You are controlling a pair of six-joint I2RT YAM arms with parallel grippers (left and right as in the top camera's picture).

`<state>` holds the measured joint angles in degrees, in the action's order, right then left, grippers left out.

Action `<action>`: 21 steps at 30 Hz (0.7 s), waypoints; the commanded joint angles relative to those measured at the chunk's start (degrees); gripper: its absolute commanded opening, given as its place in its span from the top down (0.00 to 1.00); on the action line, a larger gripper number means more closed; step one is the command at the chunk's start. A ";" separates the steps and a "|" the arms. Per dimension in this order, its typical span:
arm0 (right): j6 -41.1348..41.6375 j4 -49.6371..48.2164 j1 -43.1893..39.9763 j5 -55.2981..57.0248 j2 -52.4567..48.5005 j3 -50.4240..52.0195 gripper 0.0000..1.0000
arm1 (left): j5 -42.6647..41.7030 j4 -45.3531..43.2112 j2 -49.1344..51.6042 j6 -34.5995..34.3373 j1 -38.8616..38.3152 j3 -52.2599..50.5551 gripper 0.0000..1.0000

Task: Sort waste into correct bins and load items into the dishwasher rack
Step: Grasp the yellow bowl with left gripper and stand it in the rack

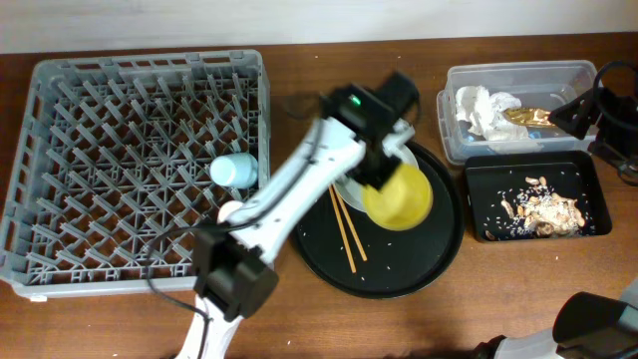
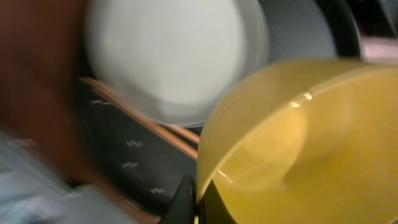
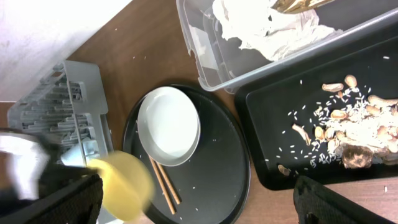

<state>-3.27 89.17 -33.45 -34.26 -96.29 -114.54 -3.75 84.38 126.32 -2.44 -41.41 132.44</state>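
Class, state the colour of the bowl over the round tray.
Yellow; the bowl shows best in the left wrist view.

The left arm (image 1: 299, 175) consists of white tubular links joined by black joint housings. A green indicator lamp (image 1: 353, 100) glows on the black housing at the arm's 1 o'clock end. A thin black cable (image 1: 159, 291) leaves the lowest black joint toward 9 o'clock. The right arm (image 1: 610, 115), at the overhead view's 3 o'clock edge, is black and carries looped black cables (image 1: 602, 80). The right gripper (image 3: 199, 208) has two matte black fingers (image 3: 339, 202) with blunt, angular tips.
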 commanded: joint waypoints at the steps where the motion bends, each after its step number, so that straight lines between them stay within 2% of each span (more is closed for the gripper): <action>1: -0.81 0.00 0.11 0.50 0.94 -0.63 0.01 | 26.53 7.74 -1.75 0.72 5.53 15.32 1.00; 3: -0.81 -0.02 0.11 0.48 0.94 -0.63 0.01 | 42.73 9.62 -1.79 0.72 8.50 18.01 1.00; 4: -0.81 -0.02 0.11 0.48 0.90 -0.63 0.01 | 56.35 8.85 -1.55 0.70 11.21 17.79 1.00; 5: -0.83 -0.02 0.11 0.50 0.70 -0.63 0.01 | 60.98 5.60 -1.51 0.72 14.05 16.63 1.00; 6: -0.96 0.00 0.11 0.50 0.57 -0.59 0.01 | 60.72 -0.28 -1.44 2.14 18.58 13.79 1.00; 7: -0.96 -0.02 0.11 0.50 0.37 -0.52 0.01 | 60.59 -3.96 -1.42 6.88 20.61 11.13 1.00; 8: -0.98 -0.02 0.11 0.50 0.28 -0.48 0.01 | 61.68 -7.80 -1.40 8.61 22.40 7.87 1.00; 10: -0.96 -0.04 0.11 0.72 0.26 -0.48 0.01 | 71.91 -20.22 -1.40 8.59 23.85 -2.75 1.00; 14: -0.96 -0.07 0.11 2.27 0.02 -0.46 0.01 | 75.54 -34.75 -1.40 8.59 23.85 -15.80 1.00; 21: -0.96 -0.22 0.11 3.06 -0.74 -0.35 0.01 | 70.38 -37.68 -1.14 8.52 23.52 -19.37 1.00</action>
<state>-3.49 89.08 -33.45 -31.90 -96.66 -114.54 67.48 47.00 125.49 6.24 -17.56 113.45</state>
